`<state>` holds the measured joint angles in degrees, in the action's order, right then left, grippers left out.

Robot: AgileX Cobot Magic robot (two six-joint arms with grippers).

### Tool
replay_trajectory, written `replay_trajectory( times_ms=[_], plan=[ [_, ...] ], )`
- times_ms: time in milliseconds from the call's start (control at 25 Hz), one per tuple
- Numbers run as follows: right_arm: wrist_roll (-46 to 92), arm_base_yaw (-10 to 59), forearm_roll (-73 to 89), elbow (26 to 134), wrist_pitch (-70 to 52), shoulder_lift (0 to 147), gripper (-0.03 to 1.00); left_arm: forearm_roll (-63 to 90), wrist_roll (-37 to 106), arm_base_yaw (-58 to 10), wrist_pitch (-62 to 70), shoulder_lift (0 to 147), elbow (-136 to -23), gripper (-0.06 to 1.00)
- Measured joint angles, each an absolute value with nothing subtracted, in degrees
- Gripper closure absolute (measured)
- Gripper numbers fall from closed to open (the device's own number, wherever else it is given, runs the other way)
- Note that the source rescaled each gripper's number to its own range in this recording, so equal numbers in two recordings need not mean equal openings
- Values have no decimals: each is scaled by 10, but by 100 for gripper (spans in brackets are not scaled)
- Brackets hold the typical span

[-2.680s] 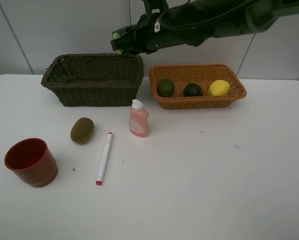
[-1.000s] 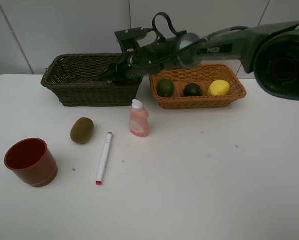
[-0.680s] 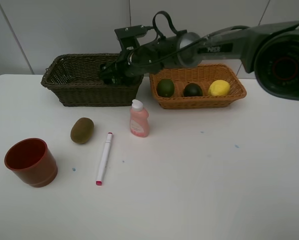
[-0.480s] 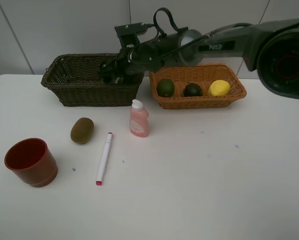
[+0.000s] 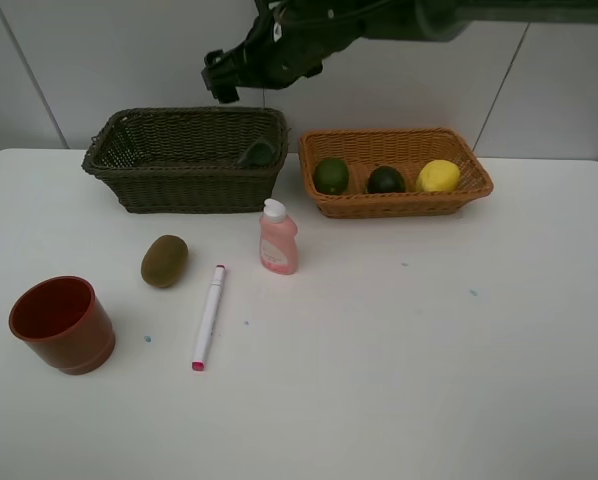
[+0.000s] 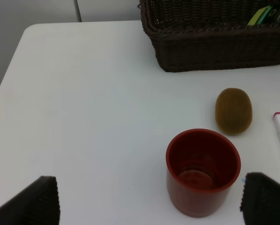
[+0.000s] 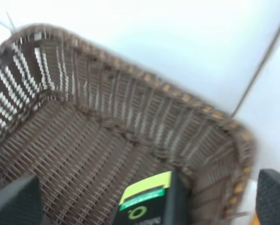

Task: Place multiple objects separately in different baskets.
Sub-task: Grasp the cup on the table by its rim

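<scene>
Right gripper [image 5: 217,78] hangs wide, empty, above dark basket [image 5: 179,185]; grey-green bottle [image 5: 257,154] lies inside at its 3 o'clock end; left gripper [image 6: 149,199] also wide.

You are looking down on a white table [image 5: 379,400] that fills most of the high view. Its top is smooth and matt, with a rounded corner at the left edge of the frame. A few small blue specks [image 5: 472,293] mark it, some right of centre and some towards the lower left. Behind the table's far edge stands a pale grey-white wall [image 5: 109,50] of flat panels, split by thin dark seams [image 5: 496,100], one slanting at the upper left and one at the upper right. The light is soft and even, and shadows on the tabletop are faint and short. In the left wrist view you see the rounded corner at the upper left, with a darker grey area beyond the table's edge. You cannot tell whether that area is floor or wall.
</scene>
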<state>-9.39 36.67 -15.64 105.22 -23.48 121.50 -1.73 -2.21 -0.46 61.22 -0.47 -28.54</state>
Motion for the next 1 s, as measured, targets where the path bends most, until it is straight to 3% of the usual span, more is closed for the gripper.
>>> replay_trajectory(
  times_ms=[440, 1000],
  plan=[
    [-93, 367, -214, 1037, -423, 1050, -3, -17, -22, -5, 612, -5, -285, -6],
    [-92, 367, -241, 731, -445, 693, -3, -17, -22, -5, 612, -5, -285, -6]
  ],
)
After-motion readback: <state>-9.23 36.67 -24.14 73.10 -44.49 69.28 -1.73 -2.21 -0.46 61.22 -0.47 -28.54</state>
